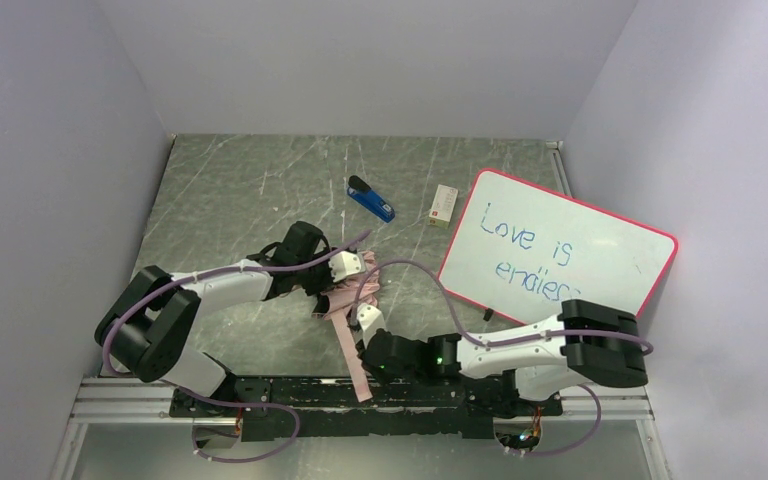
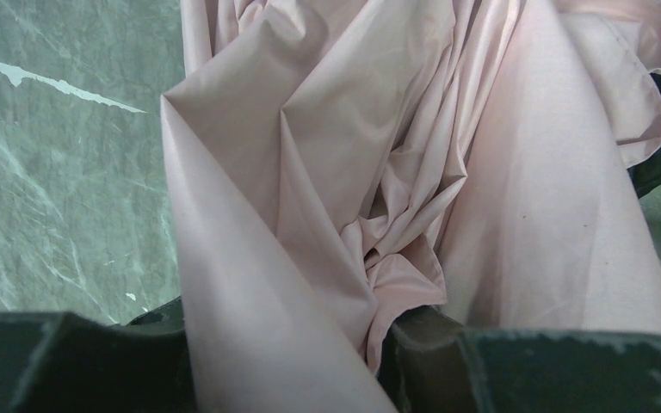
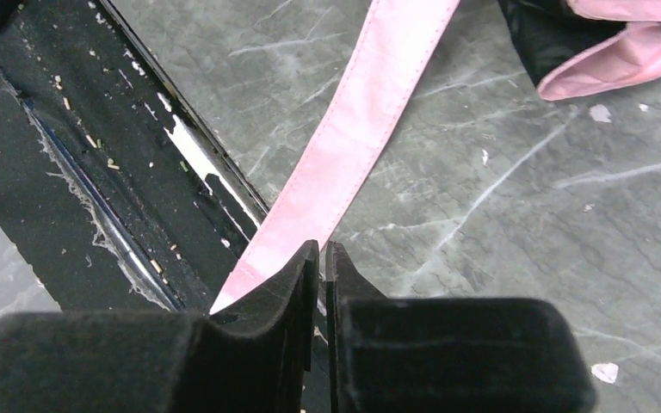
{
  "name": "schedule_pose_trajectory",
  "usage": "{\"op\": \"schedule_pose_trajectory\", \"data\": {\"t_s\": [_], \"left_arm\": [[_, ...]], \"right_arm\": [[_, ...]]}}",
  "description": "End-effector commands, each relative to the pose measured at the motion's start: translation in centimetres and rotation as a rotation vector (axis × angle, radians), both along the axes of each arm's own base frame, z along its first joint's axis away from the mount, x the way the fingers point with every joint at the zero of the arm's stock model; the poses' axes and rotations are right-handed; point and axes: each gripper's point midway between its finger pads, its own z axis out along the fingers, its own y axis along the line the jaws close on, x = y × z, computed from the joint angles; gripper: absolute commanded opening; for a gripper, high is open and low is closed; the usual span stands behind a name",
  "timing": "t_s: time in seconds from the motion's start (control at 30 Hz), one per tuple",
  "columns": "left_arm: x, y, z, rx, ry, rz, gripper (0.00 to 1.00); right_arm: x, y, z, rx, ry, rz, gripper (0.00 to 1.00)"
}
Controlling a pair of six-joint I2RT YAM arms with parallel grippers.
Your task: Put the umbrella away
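The umbrella lies as a crumpled pale pink bundle in the middle of the table. Its pink strap runs from it toward the near edge. My left gripper is shut on the umbrella's fabric, and folds of it fill the space between the jaws. My right gripper sits low over the strap's near end. In the right wrist view its jaws stand shut with only a thin slit between them. The strap passes under one finger, not between them.
A blue-and-black stapler and a small white box lie at the back of the table. A pink-framed whiteboard covers the right side. The black base rail runs along the near edge, under the strap's tip.
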Motion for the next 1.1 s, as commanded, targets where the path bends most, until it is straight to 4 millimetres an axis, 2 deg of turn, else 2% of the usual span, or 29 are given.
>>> {"op": "schedule_pose_trajectory", "data": {"t_s": [0.0, 0.1, 0.47, 0.67, 1.07], "left_arm": [[-2.5, 4.3, -3.3, 0.201, 0.076, 0.052, 0.05], [-2.4, 3.8, -3.2, 0.195, 0.071, 0.049, 0.05], [-2.1, 2.9, -2.9, 0.181, 0.060, 0.072, 0.05], [-2.2, 2.3, -2.6, 0.165, 0.041, 0.094, 0.05], [-1.7, 2.7, -2.0, 0.161, -0.020, 0.111, 0.05]], "right_arm": [[0.9, -0.4, 1.2, 0.077, -0.028, -0.074, 0.13], [1.3, -0.8, 2.2, 0.140, -0.036, -0.118, 0.13], [2.3, -3.3, 3.5, 0.255, 0.005, -0.294, 0.18], [3.5, -4.6, 4.8, 0.314, -0.021, -0.383, 0.23], [4.3, -6.0, 4.7, 0.340, -0.056, -0.428, 0.29]]}}
